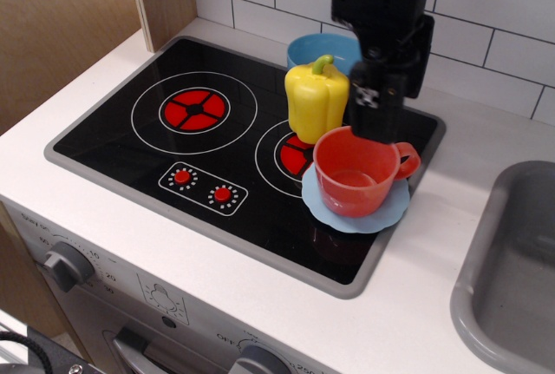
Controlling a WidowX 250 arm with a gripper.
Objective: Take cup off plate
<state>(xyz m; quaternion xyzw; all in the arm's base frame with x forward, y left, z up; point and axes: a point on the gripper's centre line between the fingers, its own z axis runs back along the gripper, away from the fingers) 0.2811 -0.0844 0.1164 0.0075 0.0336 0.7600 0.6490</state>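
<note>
The orange-red cup stands upright on the light blue scalloped plate at the stove's front right corner, its loop handle pointing right. My black gripper hangs over the cup's far rim with its jaws apart. One finger reaches down to the back rim, and I cannot tell whether it touches. The other finger sits higher and behind, to the right. Nothing is held.
A yellow pepper stands just left of the gripper and behind the cup. A deeper blue bowl sits behind the pepper by the tiled wall. The black stovetop lies to the left, a grey sink to the right.
</note>
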